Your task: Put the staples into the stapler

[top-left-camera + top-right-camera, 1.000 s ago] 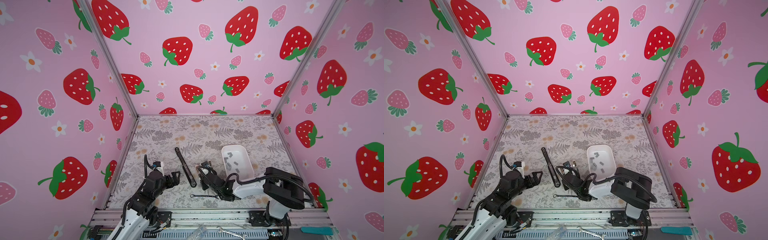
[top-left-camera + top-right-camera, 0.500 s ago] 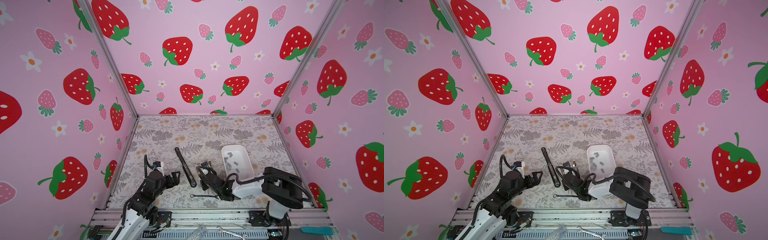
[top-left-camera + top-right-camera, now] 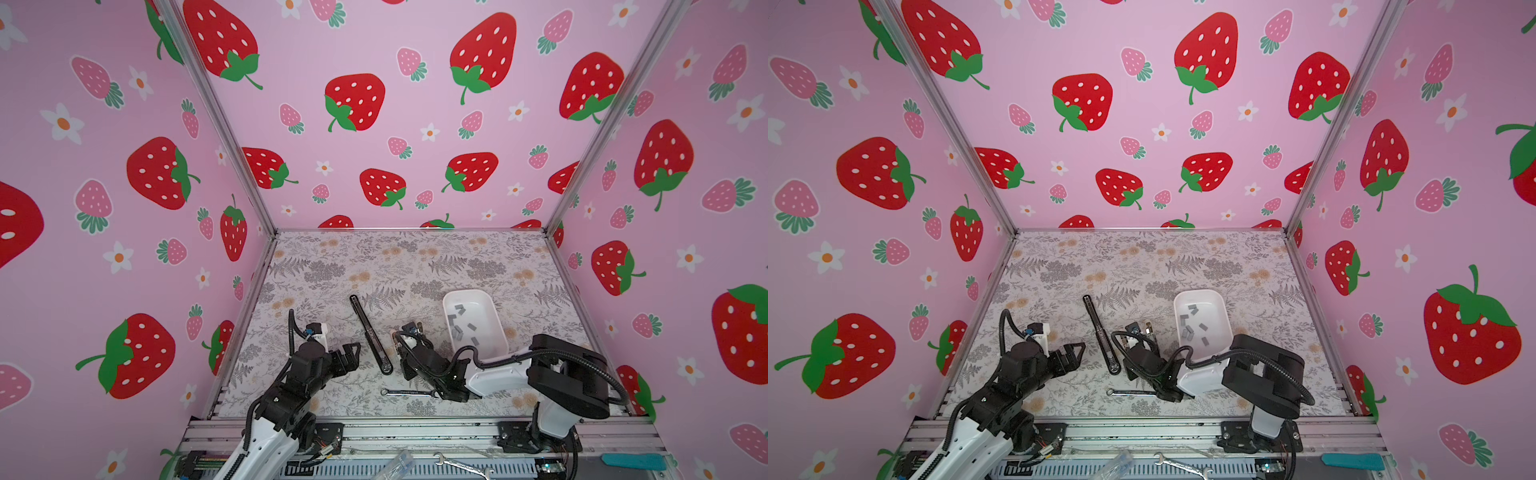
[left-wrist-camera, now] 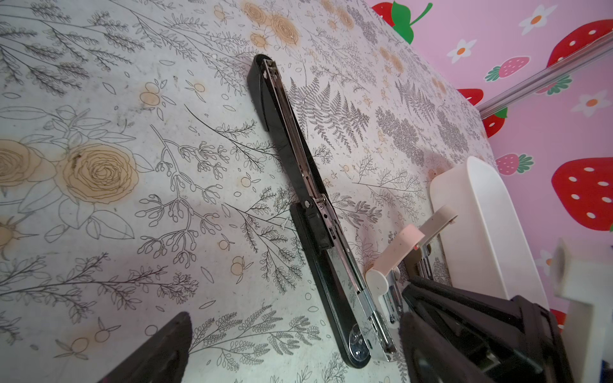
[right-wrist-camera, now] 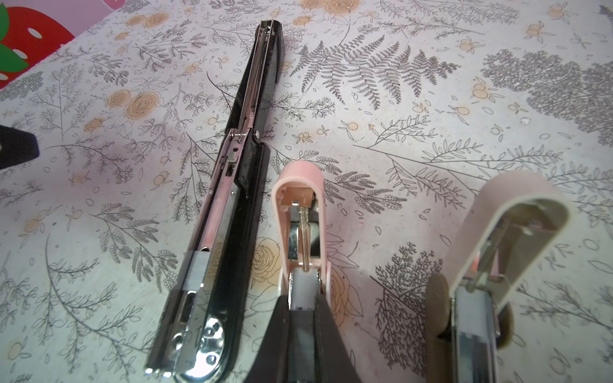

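Black right pincer (image 5: 303, 310) has its jaws together, tips at a grey strip (image 5: 303, 288) in the open pink stapler (image 5: 300, 185); pinched or only touching, can't tell. Keep the strip square to the channel, seat it flat, release before closing the lid. Left pincer (image 3: 353, 356) is wide apart, near the black stapler (image 3: 371, 334), free to steady.

Counts:
- staplers 3, incl. second pink stapler (image 5: 517, 212)
- loose staples (image 3: 459, 330), roughly 6, in white tray (image 3: 496, 324)
- wrenches 2: tabletop wrench (image 3: 405, 392), rail wrench (image 3: 457, 461)

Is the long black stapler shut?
No, the long black stapler lies opened out flat, with its shiny metal inside showing along the top.
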{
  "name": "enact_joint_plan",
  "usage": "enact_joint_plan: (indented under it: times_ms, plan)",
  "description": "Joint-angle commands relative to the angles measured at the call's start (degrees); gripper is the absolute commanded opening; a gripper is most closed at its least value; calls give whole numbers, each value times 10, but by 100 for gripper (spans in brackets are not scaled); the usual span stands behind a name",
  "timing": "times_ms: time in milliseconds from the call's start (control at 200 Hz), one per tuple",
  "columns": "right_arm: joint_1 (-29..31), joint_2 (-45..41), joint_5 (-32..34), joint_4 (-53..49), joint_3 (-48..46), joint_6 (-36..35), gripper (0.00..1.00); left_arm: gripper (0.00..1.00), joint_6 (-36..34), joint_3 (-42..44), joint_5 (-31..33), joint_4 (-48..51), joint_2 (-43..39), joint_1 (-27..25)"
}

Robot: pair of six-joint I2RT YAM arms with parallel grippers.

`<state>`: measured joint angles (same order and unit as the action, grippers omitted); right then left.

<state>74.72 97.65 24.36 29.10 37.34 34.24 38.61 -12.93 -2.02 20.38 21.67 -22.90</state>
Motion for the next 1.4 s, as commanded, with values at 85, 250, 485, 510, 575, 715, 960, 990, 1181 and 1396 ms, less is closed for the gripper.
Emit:
enact_joint_plan:
  times_ms: [85,250,485,510,575,715,960,990,1181,1396]
  plan:
    - [-1,10,-2,0,15,3,3,99,-3,4,4,-9,-4,-3]
    - [-1,12,-1,1,17,3,3,99,-3,4,4,-10,-4,-3]
    - [-1,20,-1,1,19,5,3,99,-3,4,4,-10,-4,-4]
    - [-2,21,-1,1,19,5,3,99,-3,4,4,-10,-4,-4]
    - [-2,24,-1,1,19,6,3,99,-3,4,4,-10,-4,-3]
    - [-2,25,2,0,18,7,3,99,-2,4,4,-10,-4,-4]
    - [-2,27,1,1,15,9,3,99,-2,4,4,-10,-4,-4]
    - [-2,27,1,1,15,9,3,99,-3,4,4,-10,-3,-4]
    - [-2,28,2,2,11,12,3,99,-3,4,4,-10,-3,-3]
    - [-2,25,0,3,5,13,3,99,-3,4,4,-10,-4,-4]
